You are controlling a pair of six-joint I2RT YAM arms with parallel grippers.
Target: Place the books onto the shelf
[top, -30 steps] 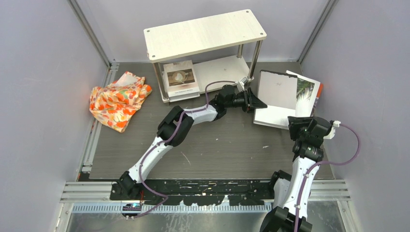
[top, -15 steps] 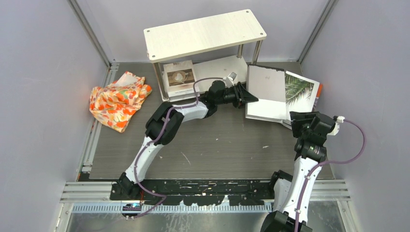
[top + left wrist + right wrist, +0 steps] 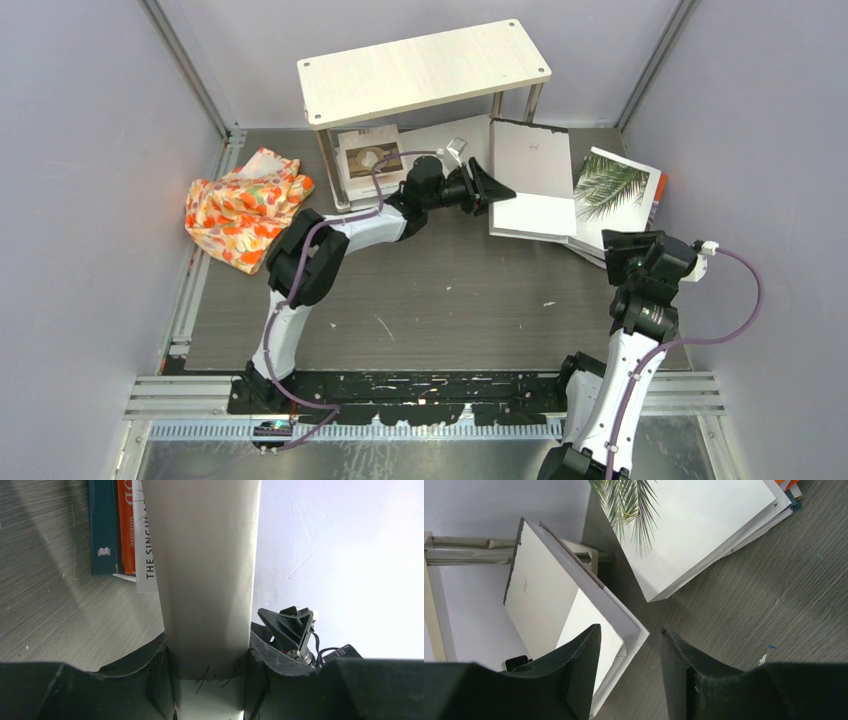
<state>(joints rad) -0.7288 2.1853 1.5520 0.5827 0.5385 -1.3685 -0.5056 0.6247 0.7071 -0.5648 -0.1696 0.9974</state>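
The shelf (image 3: 424,70) stands just behind the left gripper (image 3: 492,186), with a coffee-cup book (image 3: 372,160) on its lower board, to that gripper's left. The left jaws pinch the grey book (image 3: 530,160) by its edge, holding it tilted. The palm book (image 3: 615,185) tops a stack ahead of the right gripper (image 3: 630,630), whose jaws stand apart, empty.

Pale-wood two-tier shelf (image 3: 425,70) on thin metal legs, at back. On its lower board, left end: coffee-cup book (image 3: 372,160), flat, jutting forward. Beside shelf's right end: grey-white book (image 3: 530,170), tilted up off table, pinched at left edge in left gripper (image 3: 492,185). Further right, flat stack: palm-leaf book (image 3: 612,190) on top, orange book (image 3: 126,530) and teal book (image 3: 103,520) beneath.
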